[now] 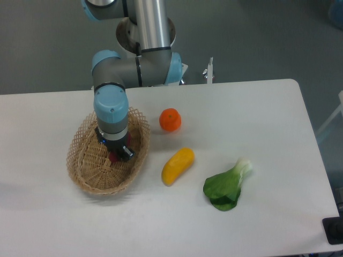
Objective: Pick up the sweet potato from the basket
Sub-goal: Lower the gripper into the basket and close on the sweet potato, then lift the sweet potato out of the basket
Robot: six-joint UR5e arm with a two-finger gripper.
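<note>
Wicker basket (pixel 88 171) holds sweet potato (pixel 113 156) beneath tool (pixel 119 154).

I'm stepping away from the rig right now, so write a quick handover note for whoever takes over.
Tool: down inside the basket, right over the sweet potato. The arm hides most of it, so I cannot tell if it has closed.
Sweet potato: only a sliver shows, in the basket under the tool.
Done: the approach into the basket.
Left: confirm the grasp, then lift the sweet potato clear of the basket.
</note>
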